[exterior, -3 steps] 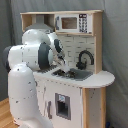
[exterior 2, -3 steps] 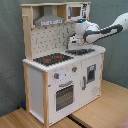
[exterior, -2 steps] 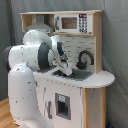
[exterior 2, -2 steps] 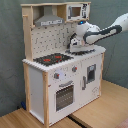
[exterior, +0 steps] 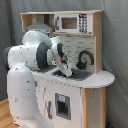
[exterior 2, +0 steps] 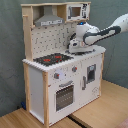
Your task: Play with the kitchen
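The kitchen (exterior 2: 60, 65) stands on a light wooden floor (exterior 2: 107, 112) against a grey curtain (exterior 2: 10, 55), a tall white and pale-wood toy unit. In the second exterior view the black-and-red stovetop (exterior 2: 52, 59) sits on the counter toward the second exterior view's left, with two knobs (exterior 2: 57, 76) under it and the oven door (exterior 2: 64, 95) with its window below them. The grey hood (exterior 2: 49, 20) hangs above the stovetop, and the pegboard back (exterior 2: 50, 39) fills the wall between them. A microwave (exterior: 70, 23) sits on the top shelf. The arm (exterior 2: 102, 33) comes in from the second exterior view's right, forearm nearly level, wrist bent downward over the sink end of the counter. In the first exterior view the arm's bulky white base and shoulder (exterior: 22, 80) stand in front of the unit's left half, elbow folded, wrist dipping toward the sink (exterior: 75, 75) beside the black curved tap (exterior: 84, 57). The gripper (exterior 2: 76, 48) hangs low over the basin, close to the countertop. Its fingers are closing; cannot tell whether they hold anything.
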